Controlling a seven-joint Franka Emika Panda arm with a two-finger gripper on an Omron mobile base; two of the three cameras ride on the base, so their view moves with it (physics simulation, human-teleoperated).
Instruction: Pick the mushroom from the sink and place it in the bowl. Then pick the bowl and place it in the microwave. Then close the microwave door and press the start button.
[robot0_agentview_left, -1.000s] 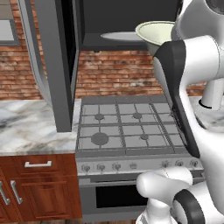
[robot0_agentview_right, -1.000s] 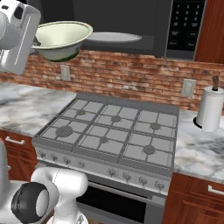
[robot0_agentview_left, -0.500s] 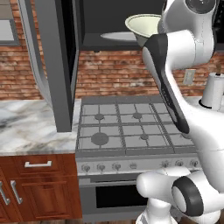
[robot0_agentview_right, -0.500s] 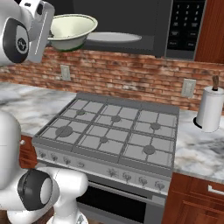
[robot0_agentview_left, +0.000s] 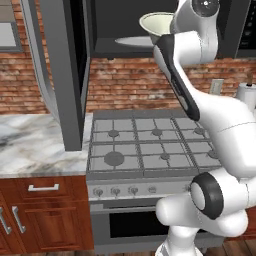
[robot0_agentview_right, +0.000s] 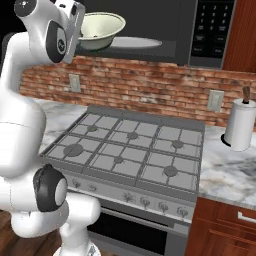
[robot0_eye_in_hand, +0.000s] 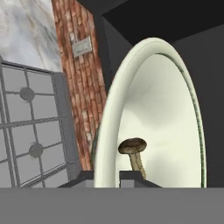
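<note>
My gripper (robot0_eye_in_hand: 106, 176) is shut on the near rim of the cream bowl (robot0_eye_in_hand: 162, 114), with one fingertip on each side of the rim. Inside the bowl lies the mushroom (robot0_eye_in_hand: 133, 151), brown cap up. The bowl (robot0_agentview_right: 103, 26) hangs high above the stove, just in front of the open microwave (robot0_agentview_right: 150, 20) and over the left edge of its white turntable plate (robot0_agentview_right: 136, 43). In the left base view the bowl (robot0_agentview_left: 154, 24) peeks out from behind my forearm. The microwave door (robot0_agentview_left: 64, 75) stands swung open to the left.
A gas stove (robot0_agentview_right: 127, 150) lies below. The control strip (robot0_agentview_right: 212, 30) is at the microwave's right. A paper towel roll (robot0_agentview_right: 240, 125) stands on the marble counter (robot0_agentview_right: 227, 172) at right. The open door reaches down near the counter (robot0_agentview_left: 35, 142) on the left.
The arm has carried the bowl forward and slightly up, closer to the microwave opening; it now overlaps the turntable plate's edge. The door has not moved.
</note>
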